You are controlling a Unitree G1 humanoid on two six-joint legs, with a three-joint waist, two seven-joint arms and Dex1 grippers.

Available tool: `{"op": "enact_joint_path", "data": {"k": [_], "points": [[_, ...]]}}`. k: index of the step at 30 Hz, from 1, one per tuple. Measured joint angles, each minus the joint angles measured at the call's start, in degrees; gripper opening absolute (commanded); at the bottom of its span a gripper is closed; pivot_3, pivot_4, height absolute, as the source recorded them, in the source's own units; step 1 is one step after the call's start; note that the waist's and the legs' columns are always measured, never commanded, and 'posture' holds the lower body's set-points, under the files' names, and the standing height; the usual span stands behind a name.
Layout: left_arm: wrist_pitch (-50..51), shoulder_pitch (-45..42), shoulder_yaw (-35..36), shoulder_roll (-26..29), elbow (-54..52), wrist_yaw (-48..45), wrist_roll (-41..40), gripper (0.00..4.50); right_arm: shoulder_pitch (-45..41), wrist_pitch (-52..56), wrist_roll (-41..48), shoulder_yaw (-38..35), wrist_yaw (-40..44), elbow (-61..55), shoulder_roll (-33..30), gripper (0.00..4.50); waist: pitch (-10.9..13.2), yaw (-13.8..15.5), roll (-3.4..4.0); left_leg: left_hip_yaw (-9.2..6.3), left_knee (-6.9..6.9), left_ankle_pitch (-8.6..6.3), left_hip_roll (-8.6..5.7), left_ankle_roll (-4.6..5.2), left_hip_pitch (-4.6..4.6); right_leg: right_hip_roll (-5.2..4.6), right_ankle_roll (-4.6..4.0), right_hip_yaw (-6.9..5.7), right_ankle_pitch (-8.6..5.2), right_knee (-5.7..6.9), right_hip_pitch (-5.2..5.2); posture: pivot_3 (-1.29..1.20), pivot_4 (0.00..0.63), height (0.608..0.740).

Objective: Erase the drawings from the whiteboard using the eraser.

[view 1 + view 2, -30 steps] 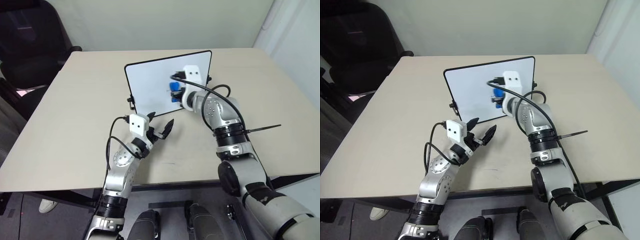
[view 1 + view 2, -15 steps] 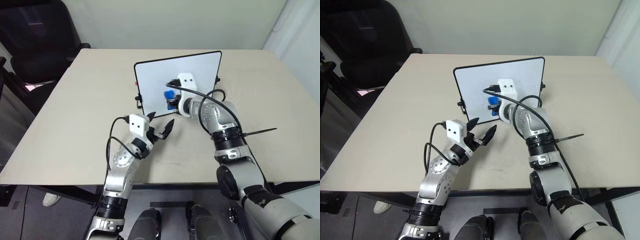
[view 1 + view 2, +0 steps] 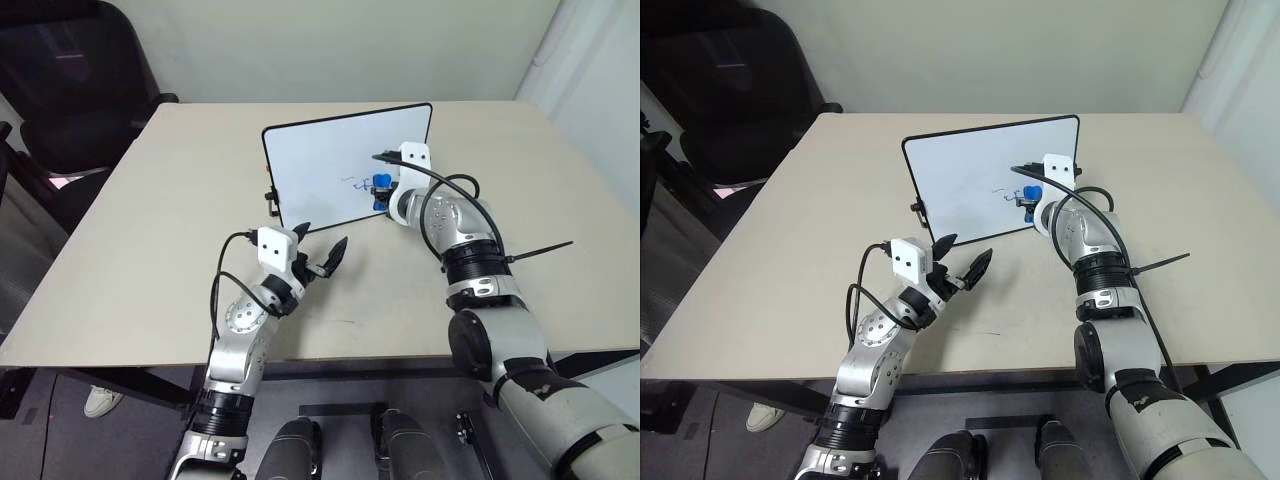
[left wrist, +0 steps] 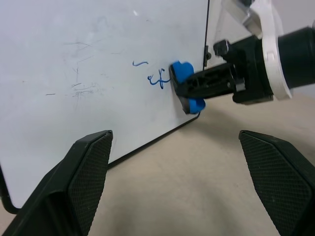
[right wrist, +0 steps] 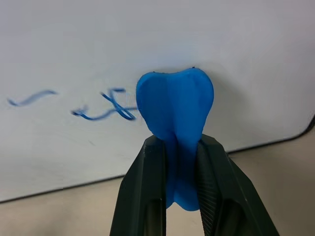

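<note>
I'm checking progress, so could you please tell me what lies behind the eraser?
Behind the eraser, squeezed in the right gripper, is the whiteboard. Blue drawings show beside it; any marks under it are covered.

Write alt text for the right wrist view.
A black pincer squeezes a blue eraser against the whiteboard, right beside thin blue drawings. Beige table shows below the board's black edge.

Centre frame, the whiteboard (image 3: 330,170) stands upright on a beige table (image 3: 150,230). The right gripper (image 3: 381,192), at centre right, pinches the blue eraser (image 3: 381,181) against the board beside the faint drawings (image 3: 354,183). Lower left of centre, the left gripper (image 3: 318,250) hovers with fingers spread.
</note>
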Motion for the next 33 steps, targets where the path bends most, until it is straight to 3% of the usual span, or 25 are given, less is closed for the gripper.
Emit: {"op": "enact_joint_path", "data": {"k": [17, 29, 33], "points": [[0.2, -0.1, -0.1, -0.2, 0.0, 0.2, 0.0, 4.5, 0.7, 6.7, 1.3, 6.7, 6.8, -14.3, 6.4, 0.44, 0.0, -0.9, 0.0, 0.0, -0.08, 0.04, -0.01, 0.12, -0.06, 0.02, -0.29, -0.01, 0.09, -0.12, -0.11, 0.0, 0.15, 0.74], [0.3, -0.1, 0.0, -0.1, 0.0, 0.2, 0.0, 4.5, -0.8, 2.7, 0.8, 1.2, 1.7, -3.3, 3.1, 0.44, 0.0, -0.3, 0.0, 0.01, 0.0, -0.04, -0.02, -0.08, -0.06, 0.01, -0.52, 0.01, 0.25, -0.09, -0.07, 0.0, 0.15, 0.74], [0.3, -0.1, 0.0, 0.4, 0.0, 0.0, 0.0, 4.5, -1.9, 0.5, 0.6, -0.8, -0.6, -0.5, 1.8, 0.44, 0.0, -0.3, 0.0, 0.01, -0.01, -0.23, -0.01, -0.4, -0.04, 0.01, -0.17, 0.01, 0.12, -0.1, -0.07, 0.0, 0.15, 0.74]]}}
